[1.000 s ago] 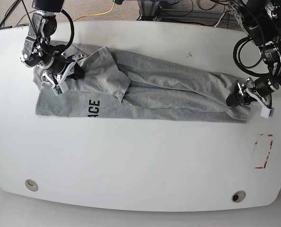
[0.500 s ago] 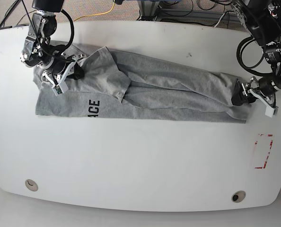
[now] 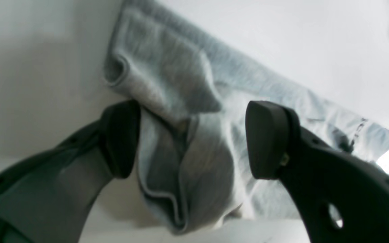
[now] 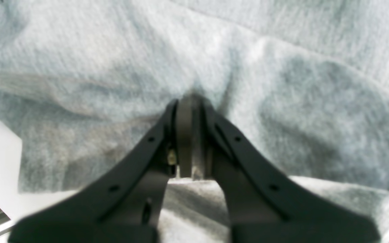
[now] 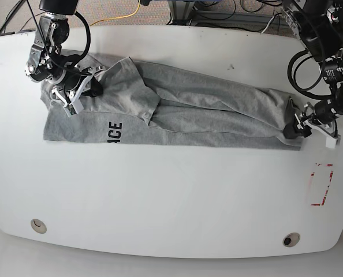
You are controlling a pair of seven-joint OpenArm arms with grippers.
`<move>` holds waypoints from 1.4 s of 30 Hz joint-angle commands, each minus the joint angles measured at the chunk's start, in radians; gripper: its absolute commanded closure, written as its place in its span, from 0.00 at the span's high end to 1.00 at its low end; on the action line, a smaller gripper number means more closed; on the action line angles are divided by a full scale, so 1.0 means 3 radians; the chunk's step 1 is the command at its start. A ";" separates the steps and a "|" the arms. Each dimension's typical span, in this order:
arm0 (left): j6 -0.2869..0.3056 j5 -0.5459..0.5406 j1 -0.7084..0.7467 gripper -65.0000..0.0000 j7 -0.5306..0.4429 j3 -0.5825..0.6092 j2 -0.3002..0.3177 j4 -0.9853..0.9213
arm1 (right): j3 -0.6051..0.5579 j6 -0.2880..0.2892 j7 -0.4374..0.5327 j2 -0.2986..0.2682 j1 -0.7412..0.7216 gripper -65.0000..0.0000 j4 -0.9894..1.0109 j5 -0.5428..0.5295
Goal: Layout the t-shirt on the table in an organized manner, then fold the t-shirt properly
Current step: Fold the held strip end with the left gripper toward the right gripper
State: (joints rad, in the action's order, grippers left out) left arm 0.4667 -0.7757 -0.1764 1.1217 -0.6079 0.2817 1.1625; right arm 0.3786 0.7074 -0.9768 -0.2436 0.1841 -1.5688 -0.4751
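t-shirt (image 5: 177,109): heather grey, stretched into a long rumpled band across the far half of the table (image 5: 160,196), dark letters "ACE" showing near its front edge, folds bunched at both ends
left gripper (image 3: 194,141): jaws spread wide around the bunched hem, not pinching it
right gripper (image 4: 189,101): jaws pressed together, tips down against the grey cloth; can't say if any fabric's caught between them
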 commanded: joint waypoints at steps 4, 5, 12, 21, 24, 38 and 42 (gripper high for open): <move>-0.0065 -0.0056 -0.0166 0.69 -0.0029 0.0142 0.0040 -0.0216 | 0.0004 -0.0031 -0.0138 -0.0035 0.0003 0.08 0.0000 0.0149; -0.0065 -0.0061 -0.0166 0.69 -0.0029 0.0152 0.0040 -0.0216 | 0.0004 -0.0031 -0.0138 -0.0035 0.0003 0.08 0.0000 0.0149; -0.0065 -0.0066 -0.0161 0.56 -0.0023 0.0147 0.0040 -0.0205 | 0.0004 -0.0031 -0.0138 -0.0035 0.0003 0.08 0.0000 0.0149; -0.0065 -0.0056 -0.0161 0.42 -0.0023 0.0157 0.0051 -0.0205 | 0.0014 -0.0031 -0.0132 -0.0040 0.0003 0.08 0.0000 0.0149; -0.0065 -0.0056 -0.0161 0.30 -0.0023 0.0229 0.0051 -0.0205 | 0.0014 -0.0031 -0.0132 -0.0040 0.0003 0.08 0.0000 0.0149; -0.0065 -0.0051 -0.0156 0.00 -0.0039 0.0525 0.0056 0.0260 | 0.0014 -0.0031 -0.0132 -0.0040 -0.0064 0.08 0.0000 0.0149; -0.0070 -0.0051 -0.0069 0.00 -0.0034 0.0704 0.0071 0.0546 | 0.0009 -0.0031 -0.0132 -0.0040 -0.0064 0.08 0.0000 0.0149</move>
State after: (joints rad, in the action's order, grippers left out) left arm 0.4412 -0.7662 -0.1913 1.1252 -0.4297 0.2855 1.2442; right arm 0.3794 0.7074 -0.9886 -0.2436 0.1673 -1.5669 -0.4675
